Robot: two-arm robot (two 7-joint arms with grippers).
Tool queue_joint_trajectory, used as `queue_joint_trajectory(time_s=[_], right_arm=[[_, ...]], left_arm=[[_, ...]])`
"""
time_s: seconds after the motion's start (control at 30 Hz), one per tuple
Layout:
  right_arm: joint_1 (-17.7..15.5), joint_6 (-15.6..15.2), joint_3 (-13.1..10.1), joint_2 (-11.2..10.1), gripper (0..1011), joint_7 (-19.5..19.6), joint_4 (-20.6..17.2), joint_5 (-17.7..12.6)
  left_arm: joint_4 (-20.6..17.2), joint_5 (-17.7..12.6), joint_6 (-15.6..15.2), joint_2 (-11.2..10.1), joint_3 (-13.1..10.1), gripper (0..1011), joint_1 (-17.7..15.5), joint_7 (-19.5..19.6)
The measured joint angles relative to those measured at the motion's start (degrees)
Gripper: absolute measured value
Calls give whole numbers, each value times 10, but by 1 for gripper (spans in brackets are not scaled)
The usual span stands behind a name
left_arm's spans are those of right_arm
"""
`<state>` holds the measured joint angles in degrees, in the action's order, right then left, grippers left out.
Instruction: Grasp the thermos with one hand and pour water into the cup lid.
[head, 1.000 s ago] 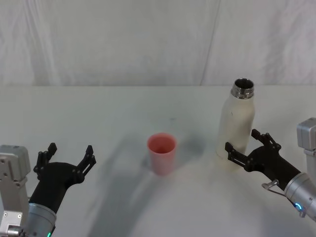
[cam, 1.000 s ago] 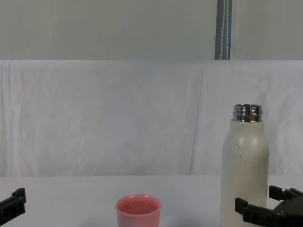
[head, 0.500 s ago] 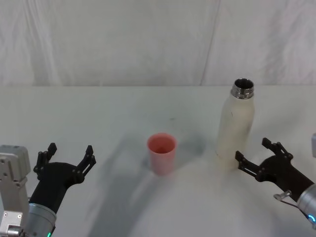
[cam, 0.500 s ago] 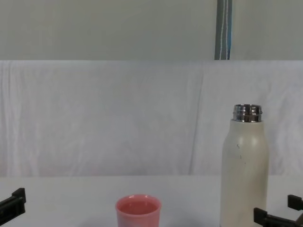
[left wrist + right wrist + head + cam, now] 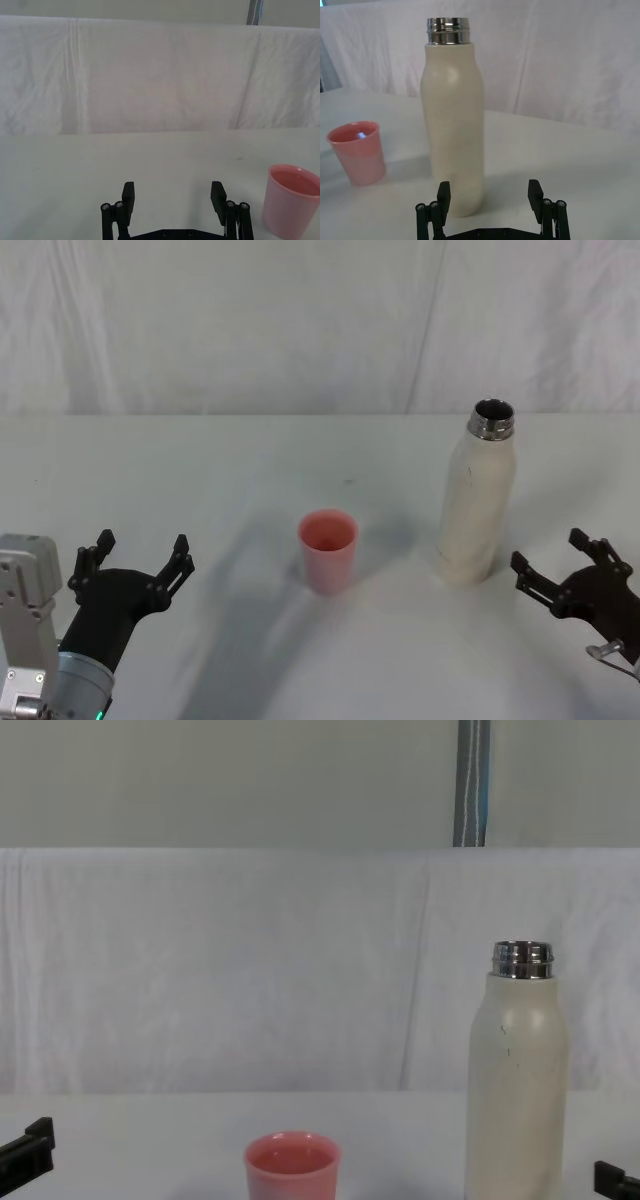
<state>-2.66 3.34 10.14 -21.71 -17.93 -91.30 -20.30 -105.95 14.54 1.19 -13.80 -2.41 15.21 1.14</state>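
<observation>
Thermos (image 5: 478, 496) upright, right of centre frame on the bench (image 5: 200, 470), uncapped. Pink cup lid (image 5: 327, 550) centre frame, well apart from it. My right gripper (image 5: 560, 572) spread wide, lower right, near the thermos, not touching. Left gripper (image 5: 135, 560) wide, parked lower left. Best grip: mid-body, square-on, firm before tipping.

No legible text or labels.

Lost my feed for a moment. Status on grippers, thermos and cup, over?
Right gripper open, backed off from thermos. Left gripper open, parked at near left. Thermos upright, uncapped; pink cup lid upright beside it. Nothing in the way.
</observation>
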Motion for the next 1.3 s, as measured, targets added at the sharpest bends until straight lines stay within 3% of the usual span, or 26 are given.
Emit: queue_joint_trajectory(time_s=[0.63, 0.83, 1.3], right_arm=[[-46, 66, -19, 30, 1001, 46, -34, 75], [-53, 71, -20, 41, 1001, 48, -43, 91], [-66, 62, -11, 52, 1001, 30, -60, 95]], left_arm=[[0, 0, 0, 0, 0, 1001, 0, 0], [0, 0, 0, 0, 0, 1001, 0, 0], [0, 0, 0, 0, 0, 1001, 0, 0]])
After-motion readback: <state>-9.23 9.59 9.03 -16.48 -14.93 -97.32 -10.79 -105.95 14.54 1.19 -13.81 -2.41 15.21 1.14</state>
